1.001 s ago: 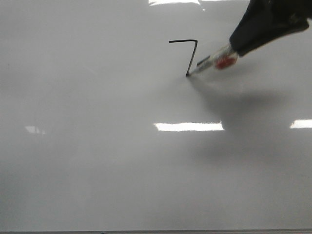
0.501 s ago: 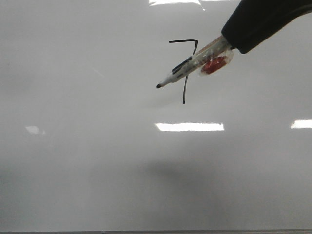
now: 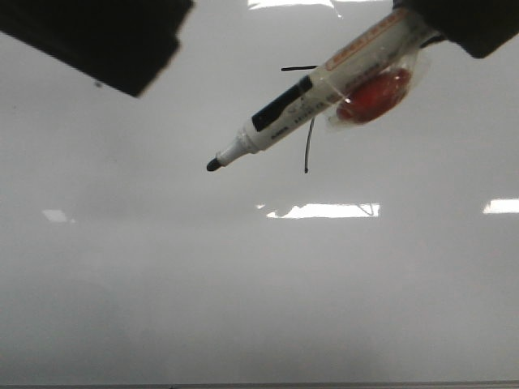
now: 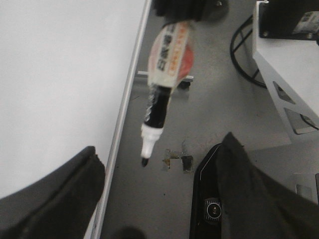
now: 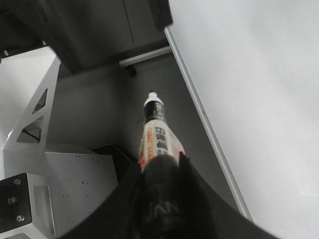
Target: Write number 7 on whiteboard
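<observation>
The whiteboard [image 3: 243, 284] fills the front view. The number 7 [image 3: 306, 154] is drawn on it in thin black line; the marker hides part of its top bar and stem. My right gripper [image 3: 462, 24] is shut on the marker [image 3: 308, 101], which has a red blob taped to its barrel. The uncapped tip is held off the board, pointing left. My left gripper [image 3: 105, 36] is a dark shape at the top left. In the left wrist view it [image 4: 159, 194] is open and empty, the marker [image 4: 162, 94] ahead of it. The right wrist view shows my gripper [image 5: 162, 169] around the marker [image 5: 155, 134].
The wrist views show the board's thin metal frame edge [image 4: 124, 99], grey floor [image 4: 209, 99] beside it, a grey-white metal stand [image 5: 55, 179] and a black cable loop [image 4: 239, 45]. Bright glare patches [image 3: 324, 211] lie on the board.
The marker finished the 7's stem, then lifted off the board and came up and left toward the camera. My left gripper has come into the front view at the top left.
</observation>
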